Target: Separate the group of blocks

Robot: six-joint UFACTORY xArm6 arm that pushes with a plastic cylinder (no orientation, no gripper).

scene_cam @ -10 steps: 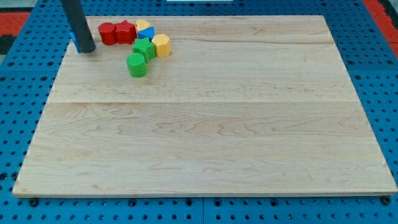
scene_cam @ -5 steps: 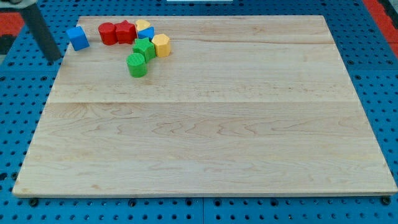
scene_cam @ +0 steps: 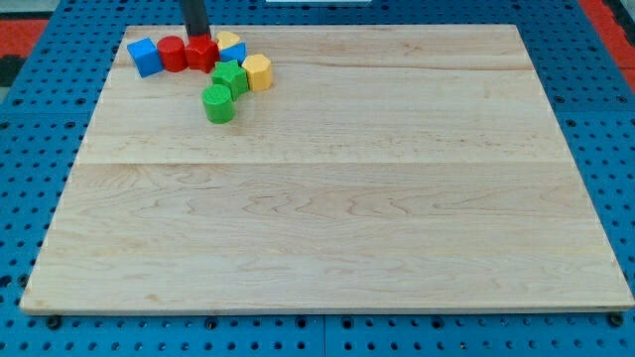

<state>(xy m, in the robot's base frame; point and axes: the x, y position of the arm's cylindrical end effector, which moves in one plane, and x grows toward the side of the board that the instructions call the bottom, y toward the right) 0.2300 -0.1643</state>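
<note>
A cluster of blocks sits at the board's top left. A blue cube (scene_cam: 145, 57) lies leftmost, touching a red cylinder (scene_cam: 172, 54). A red star-like block (scene_cam: 202, 54) is beside it. To their right are a yellow block (scene_cam: 229, 41), a small blue block (scene_cam: 234, 53) and a yellow hexagonal block (scene_cam: 257, 71). A green star-like block (scene_cam: 230, 78) and a green cylinder (scene_cam: 218, 103) lie below. My tip (scene_cam: 197, 37) stands at the board's top edge, just above the red star-like block.
The wooden board (scene_cam: 327, 198) lies on a blue pegboard table (scene_cam: 30, 149). A red area (scene_cam: 25, 20) shows at the view's top corners.
My tip swung from the board's left edge to the top edge above the red blocks. The blue cube moved right and now touches the red cylinder.
</note>
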